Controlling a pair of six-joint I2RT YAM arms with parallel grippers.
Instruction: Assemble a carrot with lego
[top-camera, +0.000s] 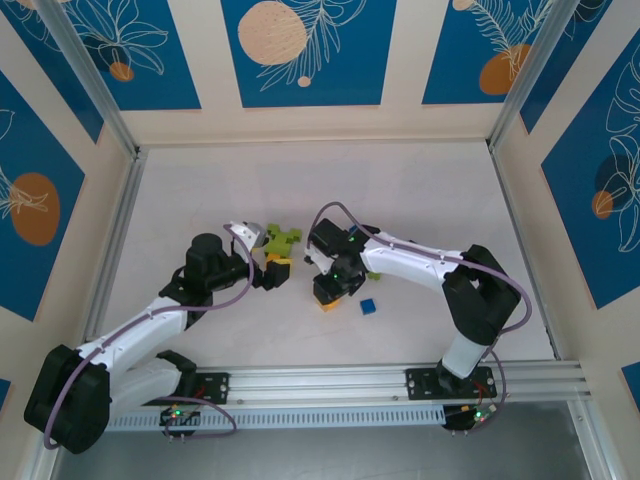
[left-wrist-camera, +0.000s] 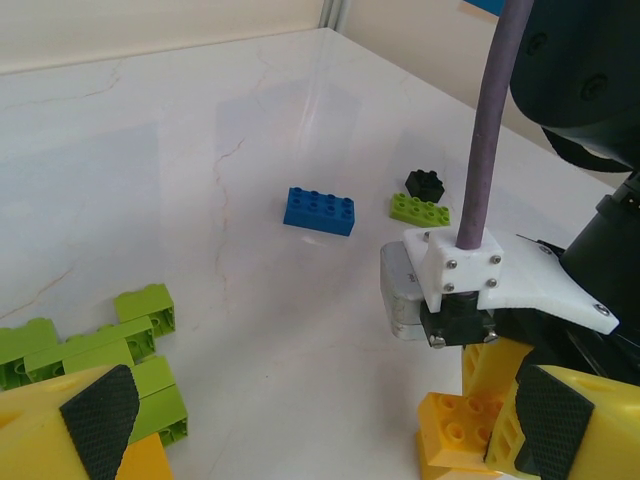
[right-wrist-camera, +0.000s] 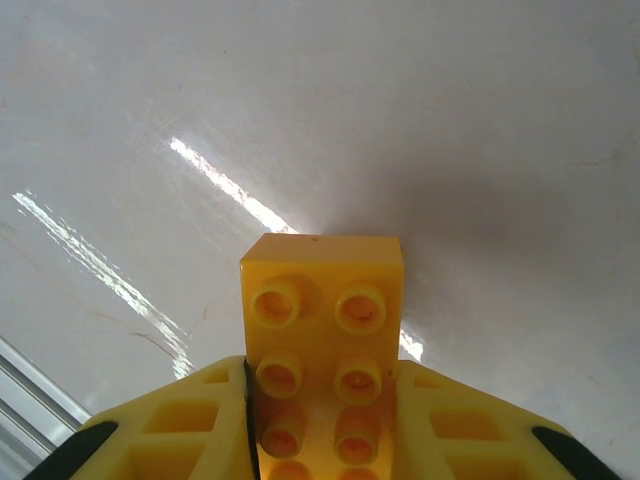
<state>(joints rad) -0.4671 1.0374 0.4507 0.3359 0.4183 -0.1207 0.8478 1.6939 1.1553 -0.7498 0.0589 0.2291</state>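
My right gripper (right-wrist-camera: 322, 378) is shut on an orange lego brick (right-wrist-camera: 322, 300), studs facing the camera, just above the white table. From above, this gripper (top-camera: 332, 288) and its brick (top-camera: 328, 303) are at the table's middle. My left gripper (left-wrist-camera: 320, 432) is open wide with nothing between its fingers; the held orange brick (left-wrist-camera: 462, 428) stands beside its right finger (left-wrist-camera: 545, 420). A cluster of lime green bricks (left-wrist-camera: 100, 350) lies by the left finger (left-wrist-camera: 98, 420). In the top view the left gripper (top-camera: 271, 254) is next to the green cluster (top-camera: 284, 238).
A blue brick (left-wrist-camera: 318, 211) lies farther out on the table (left-wrist-camera: 200, 150), also visible from above (top-camera: 368, 307). Beyond it are a small lime green brick (left-wrist-camera: 420, 208) and a tiny black piece (left-wrist-camera: 424, 183). The right arm's cable (left-wrist-camera: 490, 130) crosses the left wrist view.
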